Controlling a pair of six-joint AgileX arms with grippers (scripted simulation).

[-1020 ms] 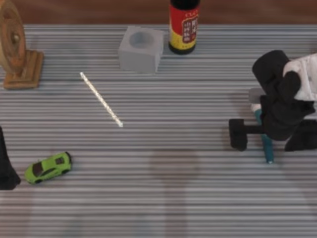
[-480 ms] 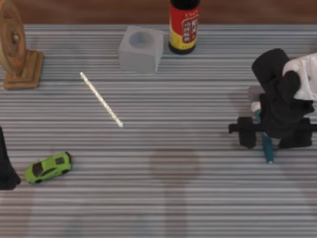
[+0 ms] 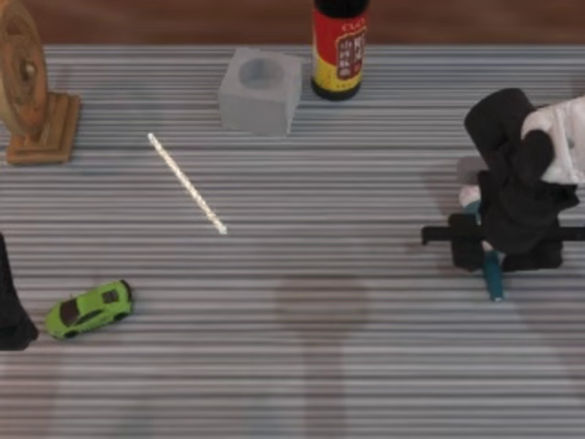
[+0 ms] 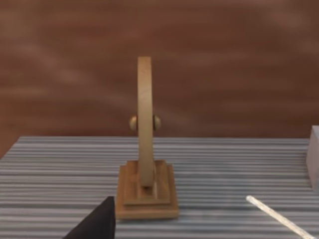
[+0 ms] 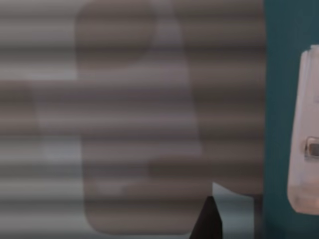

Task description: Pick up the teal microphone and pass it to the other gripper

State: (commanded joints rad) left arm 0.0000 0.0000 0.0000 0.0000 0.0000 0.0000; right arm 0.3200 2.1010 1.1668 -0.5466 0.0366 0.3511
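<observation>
The teal microphone [image 3: 494, 282] lies on the striped table at the right, its white-grey head [image 3: 469, 196] pointing to the far side. My right gripper [image 3: 498, 254] hangs straight over its handle, open, one finger on either side and a narrow gap left to the handle. In the right wrist view the teal handle [image 5: 279, 99] with its white button patch [image 5: 305, 134] fills one edge, and one dark fingertip [image 5: 209, 224] stands apart from it. My left gripper [image 3: 11, 311], the other gripper, is parked at the table's left edge.
A dark sauce bottle [image 3: 339, 46] and a grey hollow block [image 3: 260, 90] stand at the back. A wooden ring stand [image 3: 32, 91] is at the back left, a white stick [image 3: 186, 183] lies left of centre, and a green toy car [image 3: 89, 309] sits front left.
The right gripper's fingers have drawn steadily inward toward the microphone handle. The microphone has not moved, and neither has the left arm.
</observation>
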